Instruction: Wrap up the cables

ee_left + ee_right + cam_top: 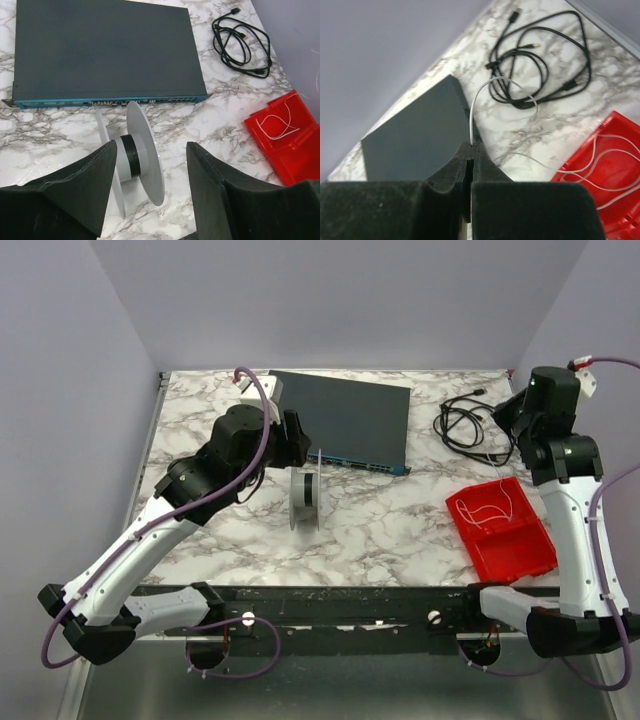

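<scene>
A thin white wire rises in a loop from my right gripper, which is shut on its end, and trails down into the red tray; its coils show in the tray in the top view and the left wrist view. The right gripper is held high at the table's far right. A grey spool with a black band on its hub stands on edge mid-table. My left gripper is open, high above the table, its fingers well clear of the spool.
A dark flat network switch lies at the back, just behind the spool. A bundle of black cords lies at the far right, near the right gripper. The red tray sits at the right front.
</scene>
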Tool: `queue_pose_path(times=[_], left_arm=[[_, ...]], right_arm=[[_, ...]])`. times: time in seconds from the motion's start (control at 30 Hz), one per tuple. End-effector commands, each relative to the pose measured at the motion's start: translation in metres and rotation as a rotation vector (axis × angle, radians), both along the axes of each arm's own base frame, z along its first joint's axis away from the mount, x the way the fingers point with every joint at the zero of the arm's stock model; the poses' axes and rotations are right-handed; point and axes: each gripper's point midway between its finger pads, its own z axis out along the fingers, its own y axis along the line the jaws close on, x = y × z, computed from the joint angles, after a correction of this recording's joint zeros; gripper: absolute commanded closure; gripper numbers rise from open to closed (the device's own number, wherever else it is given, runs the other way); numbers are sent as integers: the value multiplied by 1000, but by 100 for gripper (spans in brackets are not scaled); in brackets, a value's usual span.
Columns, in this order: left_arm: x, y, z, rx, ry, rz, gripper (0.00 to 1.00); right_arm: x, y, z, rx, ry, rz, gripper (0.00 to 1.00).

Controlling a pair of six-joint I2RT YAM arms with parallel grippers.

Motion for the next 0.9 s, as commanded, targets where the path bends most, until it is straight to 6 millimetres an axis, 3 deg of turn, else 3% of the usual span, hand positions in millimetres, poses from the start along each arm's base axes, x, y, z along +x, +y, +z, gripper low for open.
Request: queue_pose_path(times=[0.0,0.2,0.4,0.57,0.67,0.87], left_arm=[[-5,-11,7,-9,9,-81,40],[-6,-18,14,-25,7,-107,40],[-4,-21,28,-49,-8,-133,40],[-2,-40,42,-1,-58,-275,39],[-1,-58,41,22,-53,-381,43],[5,-75,34,51,-54,-455,45]], right_arm=[[3,28,35,22,-25,192,99],[10,70,97,79,-160,425,99],[6,133,127,188,-289,796,99],[-8,176,118,301,-302,1080,99],[-11,199,107,326,-273,1165,99],[-26,259,88,351,-222,1321,99]])
